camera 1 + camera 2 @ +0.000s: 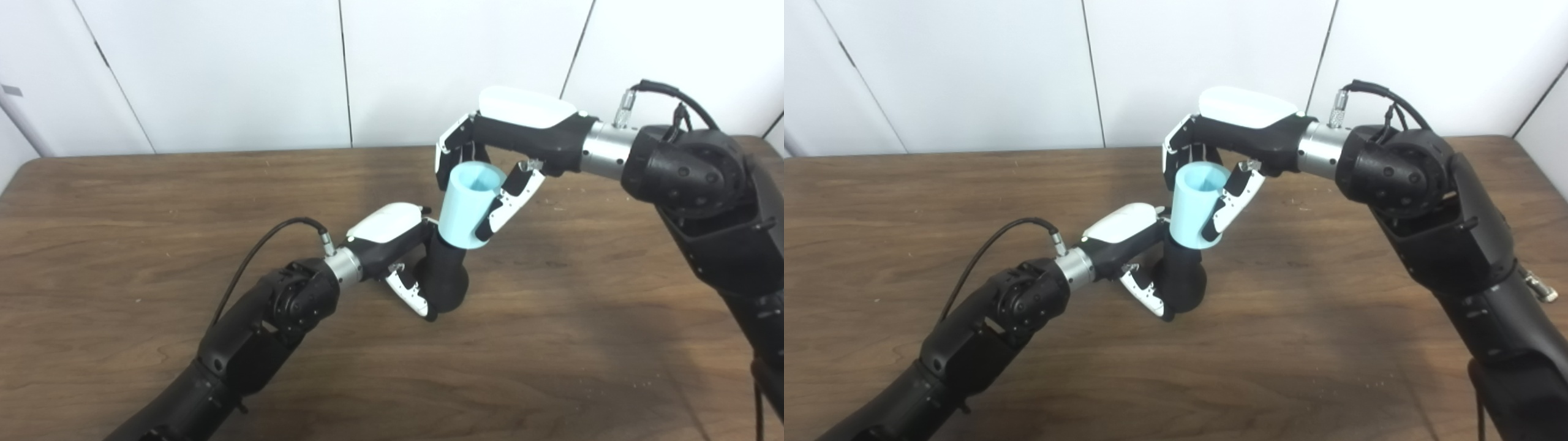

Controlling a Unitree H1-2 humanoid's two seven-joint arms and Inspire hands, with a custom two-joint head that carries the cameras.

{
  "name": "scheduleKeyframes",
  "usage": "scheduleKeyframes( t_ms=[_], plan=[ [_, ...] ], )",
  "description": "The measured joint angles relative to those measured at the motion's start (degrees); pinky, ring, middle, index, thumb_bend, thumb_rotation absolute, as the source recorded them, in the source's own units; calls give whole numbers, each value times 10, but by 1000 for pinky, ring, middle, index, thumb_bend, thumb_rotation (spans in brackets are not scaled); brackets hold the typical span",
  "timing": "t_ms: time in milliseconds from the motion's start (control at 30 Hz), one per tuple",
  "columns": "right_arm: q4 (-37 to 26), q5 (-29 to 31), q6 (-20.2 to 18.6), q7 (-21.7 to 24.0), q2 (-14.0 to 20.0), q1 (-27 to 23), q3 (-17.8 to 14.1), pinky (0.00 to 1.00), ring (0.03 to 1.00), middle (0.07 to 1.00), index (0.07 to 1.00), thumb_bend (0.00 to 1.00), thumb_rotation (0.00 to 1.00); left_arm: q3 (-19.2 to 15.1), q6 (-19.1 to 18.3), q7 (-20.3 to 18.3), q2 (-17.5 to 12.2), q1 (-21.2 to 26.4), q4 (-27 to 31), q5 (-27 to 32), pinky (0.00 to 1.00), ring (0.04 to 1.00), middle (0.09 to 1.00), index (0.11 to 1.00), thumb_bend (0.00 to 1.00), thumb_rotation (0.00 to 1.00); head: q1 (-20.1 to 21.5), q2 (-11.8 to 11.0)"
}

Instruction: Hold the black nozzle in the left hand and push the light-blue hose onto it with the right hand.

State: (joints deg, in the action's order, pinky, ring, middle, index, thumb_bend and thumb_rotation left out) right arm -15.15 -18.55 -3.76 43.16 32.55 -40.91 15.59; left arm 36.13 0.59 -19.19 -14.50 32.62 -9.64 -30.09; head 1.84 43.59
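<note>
The black nozzle [446, 274] stands tilted on the wooden table [153, 202], its base near the table's middle. My left hand [398, 242] is shut on it, thumb curled round the lower front. The light-blue hose [468, 205], a short wide tube with its open end up, sits over the nozzle's upper end and hides the tip. My right hand [508, 144] comes in from the right above it and is shut on the hose, fingers behind it and thumb on its right side.
White wall panels [245, 67] rise behind the table's far edge. A black cable [257, 248] loops from my left wrist over the tabletop. My right forearm [1451, 239] crosses the table's right side.
</note>
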Motion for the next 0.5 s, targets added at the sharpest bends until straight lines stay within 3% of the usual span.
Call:
scheduleKeyframes(
  t_ms=[500],
  plan=[
    [16, -14, 18, -24, -23, 6, 4, 379, 456, 486, 491, 502, 0, 1, -1, -1, 0, 1, 0, -1, 1000, 611, 496, 479, 525, 0, -2, 1]
  ],
)
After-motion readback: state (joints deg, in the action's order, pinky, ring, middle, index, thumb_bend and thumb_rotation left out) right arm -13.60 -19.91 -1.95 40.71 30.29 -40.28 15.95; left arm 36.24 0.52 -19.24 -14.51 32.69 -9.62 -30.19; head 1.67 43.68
